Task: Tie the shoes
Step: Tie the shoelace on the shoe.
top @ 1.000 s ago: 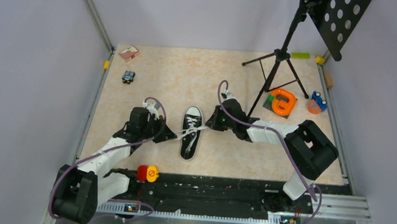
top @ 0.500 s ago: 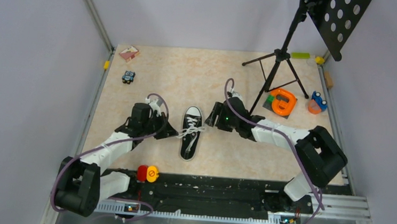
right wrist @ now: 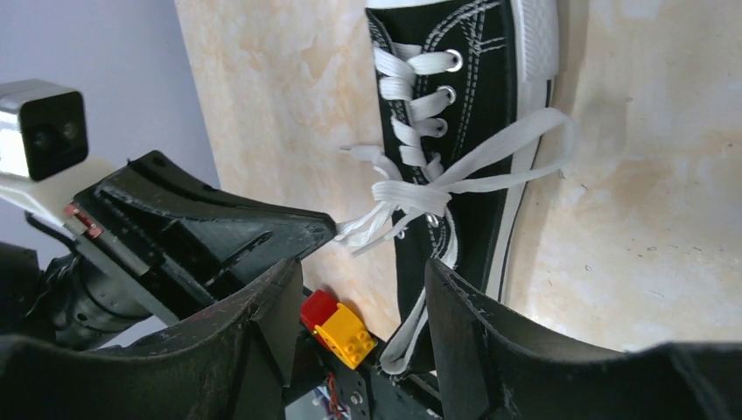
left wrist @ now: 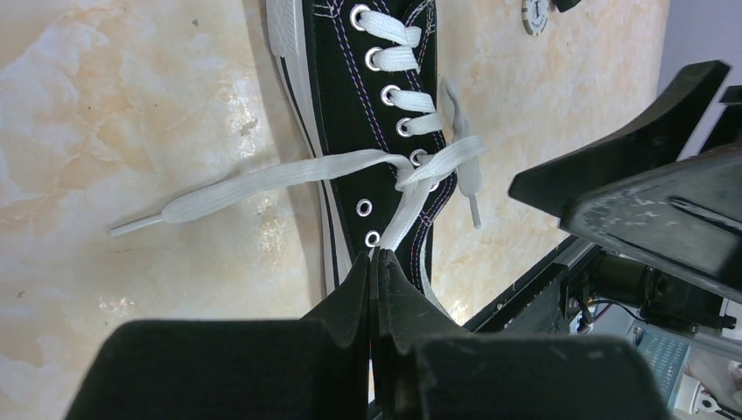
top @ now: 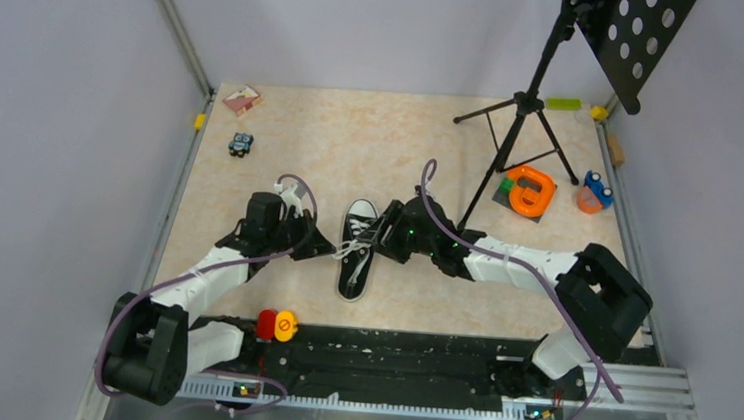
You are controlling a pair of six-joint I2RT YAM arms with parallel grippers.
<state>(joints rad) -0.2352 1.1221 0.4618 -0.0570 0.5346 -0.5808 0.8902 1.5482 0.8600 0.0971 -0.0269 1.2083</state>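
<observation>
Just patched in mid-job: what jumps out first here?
A black low-top canvas sneaker lies mid-table, its long white laces knotted in a still unfinished bow. The left gripper has its jaws shut on one lace beside the shoe, while the right gripper, jaws open, hovers at the shoe's other side.

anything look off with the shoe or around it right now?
Nothing spilled or damaged. The sneaker sits flat, but its laces are knotted in a still unfinished bow: one end trails off sideways, and one strand is pinched in the shut left gripper.
</observation>
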